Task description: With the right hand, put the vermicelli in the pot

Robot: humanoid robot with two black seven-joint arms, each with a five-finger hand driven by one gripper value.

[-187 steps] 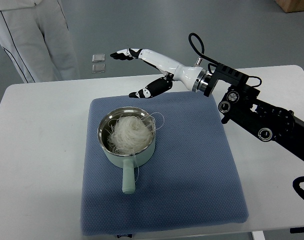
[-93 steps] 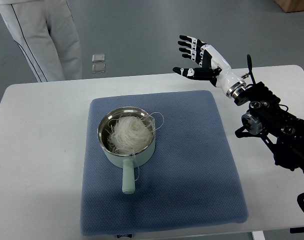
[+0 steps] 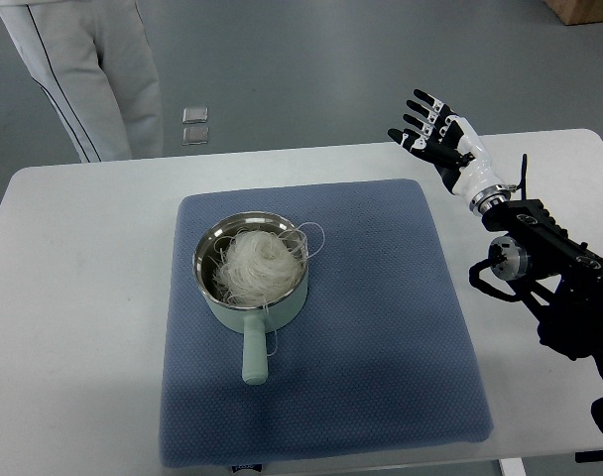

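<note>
- Reaching in from the right edge, the robot's right hand [image 3: 442,139] hovered above the far right part of the white worktop [image 3: 83,297], its dark arm trailing back toward the near right corner.
- Its fingers [image 3: 421,116] were spread apart and straight, holding nothing, with the black tips pointing up and away from the robot.
- Well apart from those fingertips, down and to their left, a pale green pot [image 3: 252,278] with a shiny metal inside sat on a blue mat [image 3: 381,337].
- A white tangle of vermicelli [image 3: 254,266] lay inside the pot, filling most of it; a few thin strands looped over the rim on the side nearest the fingers and down toward the handle.
- The pot's handle [image 3: 253,355] pointed toward the robot, away from the fingertips.
- The blue mat covered the middle of the worktop, and its far right corner lay just below and left of the hand.
- Beyond the worktop, far to the left of the fingers, a person's legs in light grey trousers [image 3: 83,69] stood on the grey floor.
- Two small square plates [image 3: 194,125] lay on the floor beside that person.
</note>
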